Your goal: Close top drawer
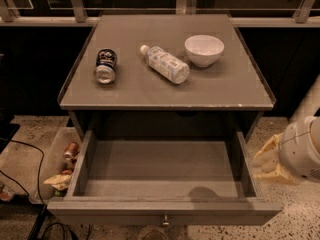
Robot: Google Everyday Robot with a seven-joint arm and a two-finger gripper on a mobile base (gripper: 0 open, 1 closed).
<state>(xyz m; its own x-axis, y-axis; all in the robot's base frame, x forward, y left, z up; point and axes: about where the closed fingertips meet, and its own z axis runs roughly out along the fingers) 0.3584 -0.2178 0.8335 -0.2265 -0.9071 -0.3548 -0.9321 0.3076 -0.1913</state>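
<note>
The surface stood over the top drawer, which was pulled out toward the near side. The claw hovered just right of the drawer, touching nothing; it was partly open. A bottle, a bowl and a can sat on top.

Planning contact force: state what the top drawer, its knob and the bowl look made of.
The top drawer: likely wood, matte grey-brown, flat dull panels. Knob: seems metal, small glint. Bowl: probably glazed ceramic, white, smooth sheen. The tool hangs right of the drawer.
</note>
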